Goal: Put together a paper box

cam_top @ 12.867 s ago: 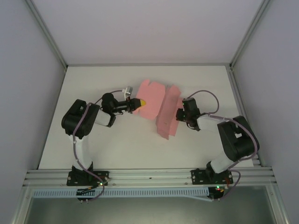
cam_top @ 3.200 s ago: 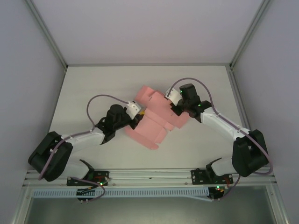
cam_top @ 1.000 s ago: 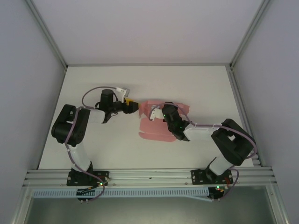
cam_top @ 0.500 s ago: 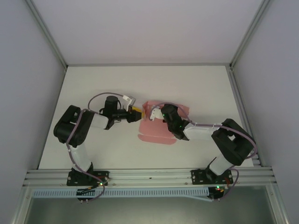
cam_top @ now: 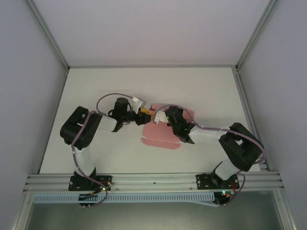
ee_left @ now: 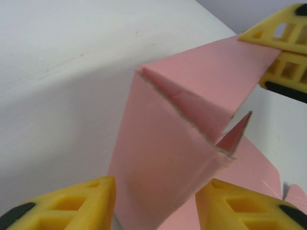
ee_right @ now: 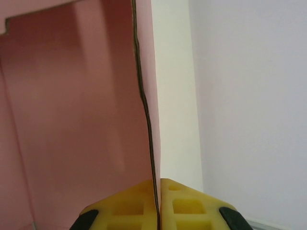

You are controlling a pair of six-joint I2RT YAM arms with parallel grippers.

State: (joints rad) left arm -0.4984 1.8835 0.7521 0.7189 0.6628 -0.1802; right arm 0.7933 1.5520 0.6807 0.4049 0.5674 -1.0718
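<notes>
Right wrist view: clamped on the paper box wall with right jaws; left wrist view: straddling its corner with left jaws agape. Could crush thin card if closed askew.

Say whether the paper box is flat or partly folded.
Partly folded: the paper box has raised walls; the right hand pinches one panel.

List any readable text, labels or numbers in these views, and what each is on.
No readable text anywhere.
The paper box: plain pink card, no print.
The left gripper and right gripper: bare yellow fingers, no marks.
The table: plain white, no label.
</notes>
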